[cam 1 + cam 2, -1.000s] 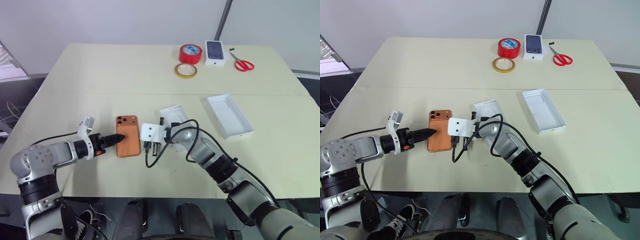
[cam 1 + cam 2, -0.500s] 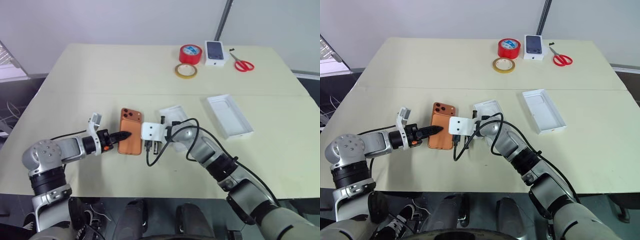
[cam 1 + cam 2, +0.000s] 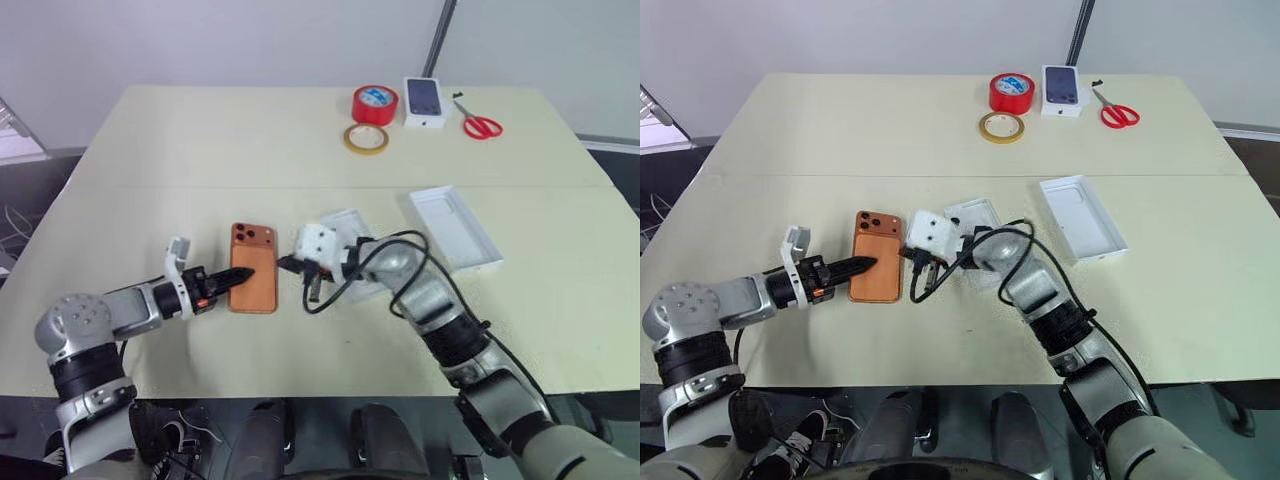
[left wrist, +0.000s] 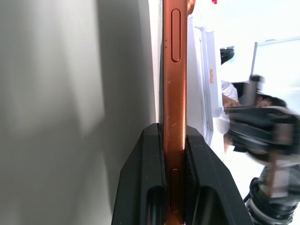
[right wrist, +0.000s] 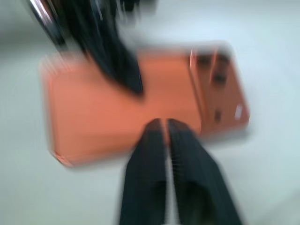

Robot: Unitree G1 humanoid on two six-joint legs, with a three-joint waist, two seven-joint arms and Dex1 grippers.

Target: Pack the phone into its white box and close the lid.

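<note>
The copper-orange phone (image 3: 254,281) is held camera side up just above the table, left of centre. My left gripper (image 3: 243,273) reaches in from the left and is shut on the phone's long edge, one finger (image 4: 149,159) on each face. My right gripper (image 3: 287,264) hovers just right of the phone, pointing at it, shut with nothing between its fingers (image 5: 145,154). The all-white lid (image 3: 455,228) lies open side up to the right. A white cardboard piece (image 3: 345,220) sits half hidden behind my right wrist.
At the table's far edge stand a red tape roll (image 3: 374,104), a yellow tape ring (image 3: 364,139), a small white box printed with a dark phone (image 3: 424,101) and red scissors (image 3: 480,125). A black cable (image 3: 330,295) loops off my right wrist.
My left gripper has shut on the phone's edge and the phone has turned slightly. My right gripper has lifted off the phone's right edge and its wrist has rolled.
</note>
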